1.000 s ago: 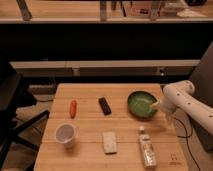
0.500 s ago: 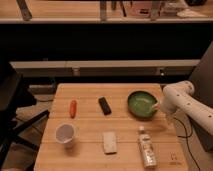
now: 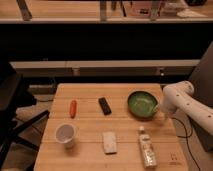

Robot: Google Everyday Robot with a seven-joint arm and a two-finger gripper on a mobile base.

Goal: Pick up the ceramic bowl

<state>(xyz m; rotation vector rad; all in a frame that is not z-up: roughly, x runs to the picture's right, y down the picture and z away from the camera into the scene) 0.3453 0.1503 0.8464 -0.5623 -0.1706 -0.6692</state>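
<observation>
My arm (image 3: 186, 102) comes in from the right side of the scene, white and jointed, bending down toward the wooden table (image 3: 90, 150). My gripper (image 3: 161, 111) sits low at the right edge of the green bowl (image 3: 142, 104), right up against its rim; whether it touches the rim I cannot tell.

The bowl rests flat on the table, toward the far right part of the top, round and shallow with a glossy green inside and a darker rim. It is the widest thing on the table.

To the left of the bowl, near the middle of the table, lies a small black bar-shaped object (image 3: 105, 105), set at a slant. Further left lies an orange carrot (image 3: 73, 108), pointing near to far. In the near left area stands a white paper cup (image 3: 65, 134), upright with its mouth open to the camera. To its right, near the front middle, lies a pale flat rectangular packet (image 3: 109, 142). Near the front right, just below the bowl and my gripper, a clear plastic bottle (image 3: 147, 148) lies on its side, its cap end toward the bowl.
</observation>
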